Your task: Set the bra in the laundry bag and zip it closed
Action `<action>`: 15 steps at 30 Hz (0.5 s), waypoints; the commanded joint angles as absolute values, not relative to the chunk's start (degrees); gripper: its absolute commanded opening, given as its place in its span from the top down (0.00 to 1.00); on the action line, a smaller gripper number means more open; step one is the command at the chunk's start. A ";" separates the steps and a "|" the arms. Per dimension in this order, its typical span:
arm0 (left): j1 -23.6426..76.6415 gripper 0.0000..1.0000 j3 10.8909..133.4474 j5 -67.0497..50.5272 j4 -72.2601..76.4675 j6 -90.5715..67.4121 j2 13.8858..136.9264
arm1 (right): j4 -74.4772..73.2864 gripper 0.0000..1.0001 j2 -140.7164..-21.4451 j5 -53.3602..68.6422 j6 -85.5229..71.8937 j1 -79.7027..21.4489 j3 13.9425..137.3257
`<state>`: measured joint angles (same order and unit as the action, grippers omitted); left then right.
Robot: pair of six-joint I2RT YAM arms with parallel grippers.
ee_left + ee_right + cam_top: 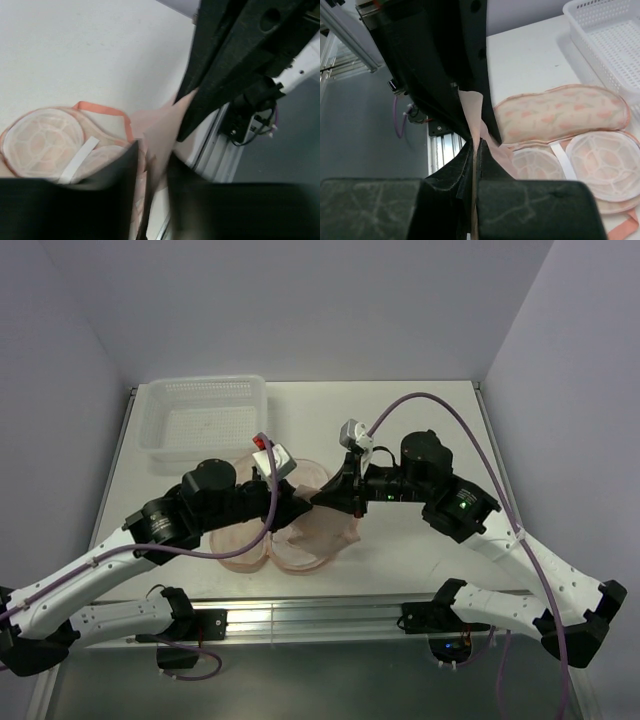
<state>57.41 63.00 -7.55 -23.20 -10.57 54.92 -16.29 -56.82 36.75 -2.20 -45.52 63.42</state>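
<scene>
Peach-pink bra (pixel 472 110) sits pinched inside the closed right pincer (pixel 474 146).

White plastic lattice basket (pixel 200 425) sits upright at far-left corner of white desk (pixel 430 410) — long side runs across. Alu rail (pixel 310 618) along desk's near edge. Pale lavender walls (pixel 300 300) close in back + both sides.

Plain pale peach-pink bra (pixel 472 106). Peach laundry bag (pixel 560 112) with small red-orange marks, perhaps wedges, pale mesh lining and a pink rim. White lattice basket (pixel 607 45). White desk (pixel 530 55).
</scene>
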 commanded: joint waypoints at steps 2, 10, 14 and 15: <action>56.95 0.48 64.77 -0.36 -22.15 -9.84 52.56 | -13.63 1.00 -57.30 34.11 -6.40 -46.23 62.84; 56.95 0.07 66.62 17.74 -23.38 -11.51 47.65 | -10.46 1.00 -60.46 31.65 -8.26 -46.93 63.28; 56.95 0.07 65.66 19.68 -21.71 -11.87 44.83 | -10.55 1.00 -62.93 31.38 -7.56 -46.93 65.83; 56.95 0.07 65.22 20.04 -21.36 -11.95 44.22 | -10.29 1.00 -63.80 31.38 -7.47 -46.93 66.09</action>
<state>57.19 63.68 15.22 -24.51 -11.27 46.52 -12.67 -62.43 32.27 -7.25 -46.48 62.81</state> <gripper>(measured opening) 0.930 0.030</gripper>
